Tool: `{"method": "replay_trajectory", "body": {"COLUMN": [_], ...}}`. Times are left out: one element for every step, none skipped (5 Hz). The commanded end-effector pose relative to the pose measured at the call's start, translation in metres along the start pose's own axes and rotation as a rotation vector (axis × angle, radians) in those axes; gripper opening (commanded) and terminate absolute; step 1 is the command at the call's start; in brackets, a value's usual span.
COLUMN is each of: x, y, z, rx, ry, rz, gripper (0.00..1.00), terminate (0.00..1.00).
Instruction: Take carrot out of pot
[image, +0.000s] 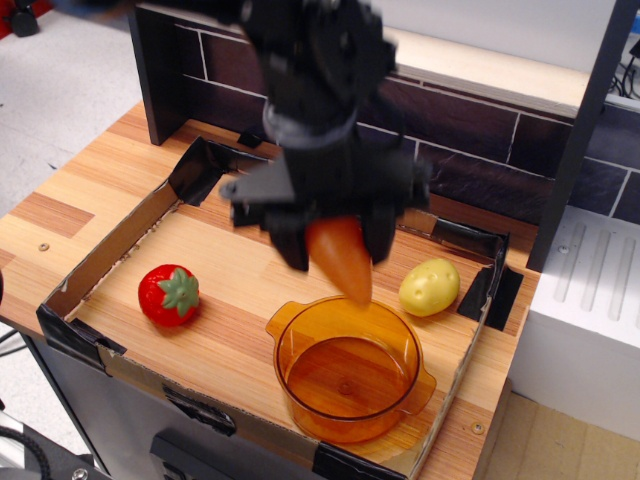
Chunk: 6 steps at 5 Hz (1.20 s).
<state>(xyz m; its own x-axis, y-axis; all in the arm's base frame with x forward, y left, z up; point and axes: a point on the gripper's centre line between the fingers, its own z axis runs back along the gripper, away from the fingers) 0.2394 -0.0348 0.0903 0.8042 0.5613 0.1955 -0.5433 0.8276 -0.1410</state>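
Note:
My black gripper is shut on the orange carrot and holds it in the air, point down, above the back rim of the pot. The transparent amber pot stands at the front right of the cardboard tray and holds nothing. The carrot's tip hangs just over the pot's far rim, clear of it.
A red strawberry lies at the tray's left. A yellow-green potato lies right of the pot near the tray's right wall. A dark brick-patterned back wall stands behind. The wooden table edge runs along the front.

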Motion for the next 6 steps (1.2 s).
{"method": "replay_trajectory", "body": {"x": [0.053, 0.061, 0.064, 0.066, 0.069, 0.068], "y": [0.008, 0.02, 0.029, 0.033, 0.034, 0.036], "z": [-0.026, -0.053, -0.073, -0.083, -0.085, -0.085], "rx": [0.105, 0.177, 0.217, 0.243, 0.245, 0.241], "ry": [-0.021, -0.008, -0.038, -0.031, -0.033, -0.036], "rz": [0.097, 0.086, 0.06, 0.058, 0.07, 0.088], "gripper": [0.0, 0.0, 0.0, 0.0, 0.0, 1.0], "terminate": [0.0, 0.0, 0.0, 0.0, 0.0, 0.0]}}
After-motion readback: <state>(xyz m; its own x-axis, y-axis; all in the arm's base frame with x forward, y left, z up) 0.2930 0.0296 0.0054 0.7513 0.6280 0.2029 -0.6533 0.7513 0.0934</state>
